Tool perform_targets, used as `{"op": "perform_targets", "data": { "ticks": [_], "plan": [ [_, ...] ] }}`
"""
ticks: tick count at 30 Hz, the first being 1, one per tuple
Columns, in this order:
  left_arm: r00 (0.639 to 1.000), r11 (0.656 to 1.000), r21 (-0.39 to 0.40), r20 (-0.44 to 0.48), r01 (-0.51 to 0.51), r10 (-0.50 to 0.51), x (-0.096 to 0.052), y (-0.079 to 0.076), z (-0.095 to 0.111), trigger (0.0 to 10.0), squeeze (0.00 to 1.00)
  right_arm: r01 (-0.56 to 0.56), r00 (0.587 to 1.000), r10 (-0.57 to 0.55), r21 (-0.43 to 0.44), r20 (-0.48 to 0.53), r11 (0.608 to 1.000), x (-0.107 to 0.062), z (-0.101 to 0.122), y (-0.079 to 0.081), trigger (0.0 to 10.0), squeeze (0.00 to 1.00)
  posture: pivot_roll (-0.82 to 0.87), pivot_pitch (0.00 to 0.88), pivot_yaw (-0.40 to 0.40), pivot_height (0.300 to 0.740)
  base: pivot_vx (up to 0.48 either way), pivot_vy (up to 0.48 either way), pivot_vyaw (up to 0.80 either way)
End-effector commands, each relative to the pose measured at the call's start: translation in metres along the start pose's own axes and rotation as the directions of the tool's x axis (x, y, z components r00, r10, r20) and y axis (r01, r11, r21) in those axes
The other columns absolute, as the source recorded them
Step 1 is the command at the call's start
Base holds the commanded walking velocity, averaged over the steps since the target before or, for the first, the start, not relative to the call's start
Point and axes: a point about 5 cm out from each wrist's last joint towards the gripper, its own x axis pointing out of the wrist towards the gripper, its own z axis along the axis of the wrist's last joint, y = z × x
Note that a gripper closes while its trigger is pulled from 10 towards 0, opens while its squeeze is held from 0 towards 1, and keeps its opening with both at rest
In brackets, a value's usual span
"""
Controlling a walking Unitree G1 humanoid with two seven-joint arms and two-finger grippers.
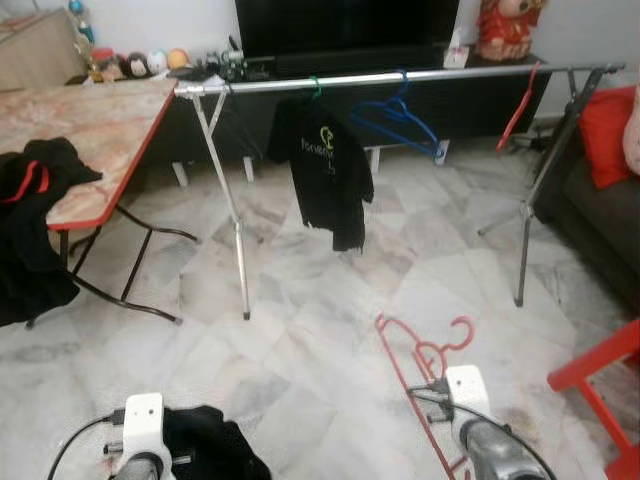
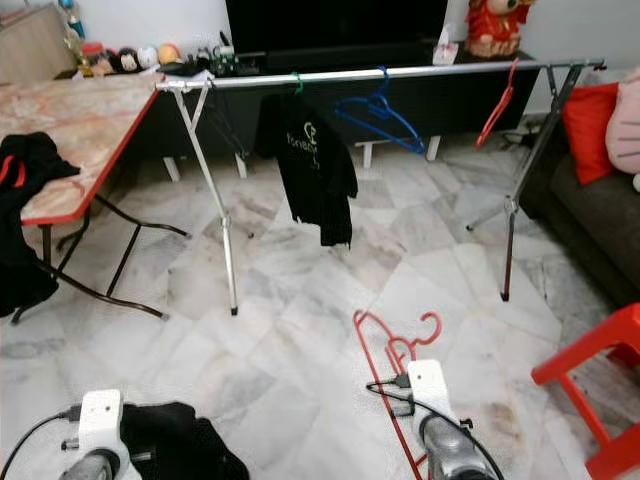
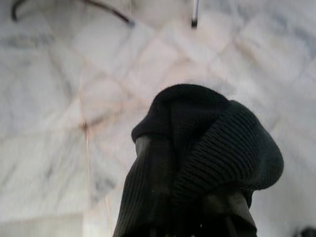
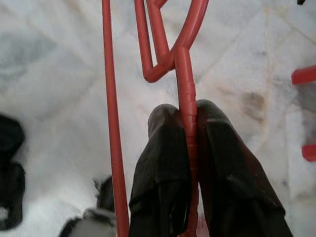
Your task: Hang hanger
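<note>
My right claw (image 4: 187,148) is clamped on the thin red plastic hanger (image 1: 420,350); my left claw (image 3: 197,197) grips knitted black cloth (image 3: 222,148). Ahead, across marble floor (image 1: 300,330), stands the steel rail (image 1: 400,77) carrying a black shirt (image 1: 325,170) and blue hanger (image 1: 400,120).

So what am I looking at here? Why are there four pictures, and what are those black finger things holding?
This is a walking robot with two arms. The two wide pictures come from cameras in its head, looking down at a room. The two close-up pictures come from little cameras on its wrists.

Its right gripper is pinching a red hanger between two black fingers. Its left gripper holds a black cloth that covers its fingers.

Ahead stands a metal clothes rail. On it hang a black shirt, a blue hanger and another red hanger. A table on the left has black clothing draped over its edge.
</note>
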Motion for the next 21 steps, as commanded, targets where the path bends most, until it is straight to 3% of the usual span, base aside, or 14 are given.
{"op": "perform_targets", "data": {
  "ticks": [1, 5, 8, 21],
  "plan": [
    [0.999, 1.0, 0.013, 0.033, -0.009, 0.009, 0.002, 0.005, 0.007, 10.0, 0.0, 0.001, 1.0, -0.001, -0.016, 0.011, 1.0, 0.001, 0.005, 0.003, 10.0, 0.0, -0.07, 0.0, 0.062, 0.74, 0.0, 0.0, 0.0],
    [0.999, 1.0, -0.002, -0.047, -0.004, 0.004, -0.005, -0.001, -0.017, 10.0, 0.0, 0.038, 0.996, -0.054, -0.197, -0.076, 0.98, -0.004, -0.023, -0.004, 10.0, 0.0, -0.07, 0.0, 0.049, 0.74, 0.0, 0.0, 0.0],
    [0.998, 1.0, 0.003, -0.067, 0.004, -0.004, -0.008, -0.005, -0.025, 10.0, 0.0, 0.043, 0.995, -0.066, -0.271, -0.077, 0.962, -0.004, -0.027, -0.004, 10.0, 0.0, -0.07, 0.0, 0.049, 0.74, 0.0, 0.0, 0.0],
    [0.984, 0.992, 0.093, -0.165, 0.086, -0.07, -0.015, -0.012, -0.046, 10.0, 0.0, 0.045, 0.993, -0.045, -0.002, -0.113, 0.999, -0.006, -0.036, 0.007, 10.0, 0.0, -0.07, 0.0, 0.057, 0.74, 0.0, 0.0, 0.0]
  ]
}}
